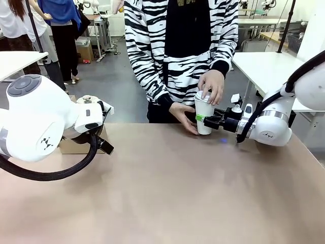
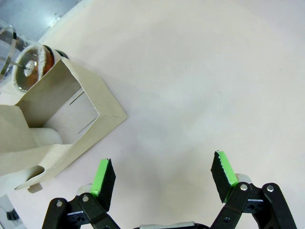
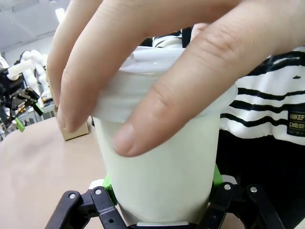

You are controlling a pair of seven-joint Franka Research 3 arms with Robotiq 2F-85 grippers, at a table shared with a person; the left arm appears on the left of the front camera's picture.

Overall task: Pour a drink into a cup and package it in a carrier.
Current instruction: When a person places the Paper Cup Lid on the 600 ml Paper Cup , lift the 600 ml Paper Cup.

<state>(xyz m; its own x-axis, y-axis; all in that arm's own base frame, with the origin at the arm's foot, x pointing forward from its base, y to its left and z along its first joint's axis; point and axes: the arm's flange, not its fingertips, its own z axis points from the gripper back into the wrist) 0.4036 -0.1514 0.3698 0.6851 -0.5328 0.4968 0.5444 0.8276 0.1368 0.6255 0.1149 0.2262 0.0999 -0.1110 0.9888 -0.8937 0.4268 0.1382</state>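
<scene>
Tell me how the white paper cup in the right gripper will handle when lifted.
The plain white tapered paper cup looks thin-walled, so it would probably dent if the right gripper, shut on its lower wall, squeezed harder. Narrower at the base than the rim, it may tip when pushed. Its fill is hidden under the person's hand, so weight is uncertain.

Tan table (image 1: 167,193); carrier (image 2: 52,90) on it, cup (image 1: 205,109) seemingly too.

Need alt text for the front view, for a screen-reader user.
The right gripper clamps a white paper cup at the far edge of the table while a person in a striped top holds one hand over its top and the other hand against its side. The left arm sits at left, in front of a brown cardboard carrier.
</scene>
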